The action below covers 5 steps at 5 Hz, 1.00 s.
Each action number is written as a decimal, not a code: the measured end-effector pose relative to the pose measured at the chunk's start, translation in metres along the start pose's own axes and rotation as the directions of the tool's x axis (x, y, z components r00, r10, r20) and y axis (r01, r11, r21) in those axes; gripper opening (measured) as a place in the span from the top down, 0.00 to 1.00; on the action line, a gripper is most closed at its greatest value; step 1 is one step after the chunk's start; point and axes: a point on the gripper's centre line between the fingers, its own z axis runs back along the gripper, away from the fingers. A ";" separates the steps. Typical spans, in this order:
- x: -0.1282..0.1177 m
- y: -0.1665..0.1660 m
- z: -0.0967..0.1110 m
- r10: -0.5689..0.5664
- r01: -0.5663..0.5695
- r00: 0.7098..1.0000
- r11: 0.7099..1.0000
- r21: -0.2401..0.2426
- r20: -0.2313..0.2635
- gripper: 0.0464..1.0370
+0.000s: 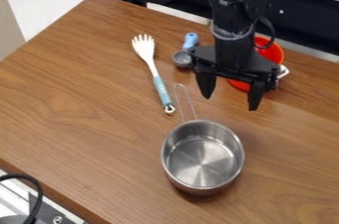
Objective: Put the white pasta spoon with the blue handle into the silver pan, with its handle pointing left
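We find the gripper (230,102) empty, fingers apart, at what we judge the pre-grasp stage.
The metal saucepan (202,161) sits on its camera side, the red bowl (273,55) behind it; grasping would call for alignment, lowering and closing.

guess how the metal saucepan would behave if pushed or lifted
The metal saucepan looks stiff and, being empty, probably light. Its smooth wall may be slippery. Lifted by the wire handle, it would likely tip bowl-down.
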 end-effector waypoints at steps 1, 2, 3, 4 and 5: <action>-0.004 0.001 -0.007 0.005 -0.005 1.000 1.000 0.008 -0.025 0.04; 0.000 0.015 -0.006 0.150 -0.150 0.988 0.989 0.009 -0.030 0.04; 0.006 0.028 -0.004 0.237 -0.237 0.972 0.971 0.040 0.011 0.04; 0.022 0.054 0.001 0.388 -0.394 0.917 0.917 0.063 0.091 0.04; 0.036 0.089 -0.001 0.577 -0.591 0.804 0.802 0.084 0.143 0.04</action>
